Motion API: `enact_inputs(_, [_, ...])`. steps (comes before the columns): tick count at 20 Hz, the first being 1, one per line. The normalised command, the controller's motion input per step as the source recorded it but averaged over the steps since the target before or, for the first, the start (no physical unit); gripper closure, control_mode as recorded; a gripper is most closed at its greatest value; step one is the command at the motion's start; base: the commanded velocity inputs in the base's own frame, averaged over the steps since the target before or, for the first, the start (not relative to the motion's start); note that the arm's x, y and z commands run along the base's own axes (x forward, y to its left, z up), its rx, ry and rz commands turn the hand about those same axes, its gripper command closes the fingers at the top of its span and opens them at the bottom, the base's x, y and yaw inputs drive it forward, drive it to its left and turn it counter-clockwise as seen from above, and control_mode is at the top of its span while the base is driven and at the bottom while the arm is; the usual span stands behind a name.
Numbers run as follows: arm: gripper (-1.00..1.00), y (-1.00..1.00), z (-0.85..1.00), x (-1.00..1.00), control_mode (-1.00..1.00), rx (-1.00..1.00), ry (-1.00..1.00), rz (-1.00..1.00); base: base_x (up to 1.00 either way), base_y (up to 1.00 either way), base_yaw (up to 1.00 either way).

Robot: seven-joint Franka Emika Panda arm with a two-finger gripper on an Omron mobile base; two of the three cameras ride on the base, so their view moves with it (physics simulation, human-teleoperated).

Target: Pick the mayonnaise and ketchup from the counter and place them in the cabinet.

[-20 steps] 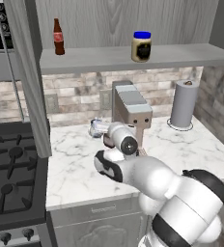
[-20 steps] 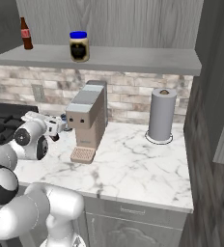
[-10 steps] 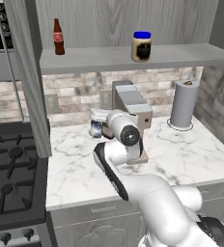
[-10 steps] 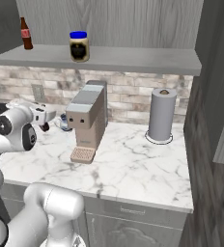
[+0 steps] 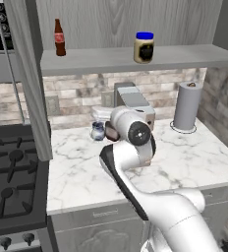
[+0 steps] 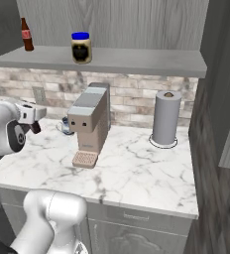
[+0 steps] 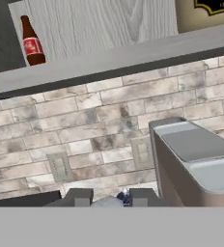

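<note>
Hand view: the claw [image 7: 111,198] pointed at the brick wall, its two tips close together around a pale scrap too small to name. Above stood the cabinet [image 7: 133,57] shelf with a slim bottle [image 7: 32,42] at one end and the mayonnaise [image 7: 205,12] at the picture's upper edge.

Left base view: the claw was closed on a dark reddish-brown thing, by its look the ketchup [image 5: 111,133], held above the counter [image 5: 185,157] just beside a small jug [image 5: 97,131]. The mayonnaise stood upright on the shelf, well apart from the bottle.

Right base view: the closed claw hung left of the coffee machine [image 6: 89,124], the ketchup under it.
</note>
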Motion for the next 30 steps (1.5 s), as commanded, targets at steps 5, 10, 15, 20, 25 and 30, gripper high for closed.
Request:
enact_inputs(5, [1.0, 0.0, 0.25, -0.43, -1.0, 0.0, 0.04, 0.07, 0.0, 0.0, 0.0])
enact_inputs(10, [1.0, 0.0, 0.13, -0.42, -1.0, 0.0, 0.07, 0.11, 0.0, 0.0, 0.0])
enact_inputs(15, [1.0, -0.02, 0.0, -0.31, -1.0, 0.0, 0.12, 0.11, 0.0, 0.0, 0.0])
enact_inputs(20, [1.0, -0.04, 0.0, -0.18, -1.0, 0.0, 0.17, 0.1, 0.0, 0.0, 0.0])
enact_inputs(25, [1.0, -0.1, 0.03, -0.02, -1.0, -0.01, 0.2, 0.09, 0.0, 0.0, 0.0])
enact_inputs(30, [1.0, -0.03, 0.3, -0.16, -1.0, -0.08, 0.03, 0.1, 0.0, 0.0, 0.0])
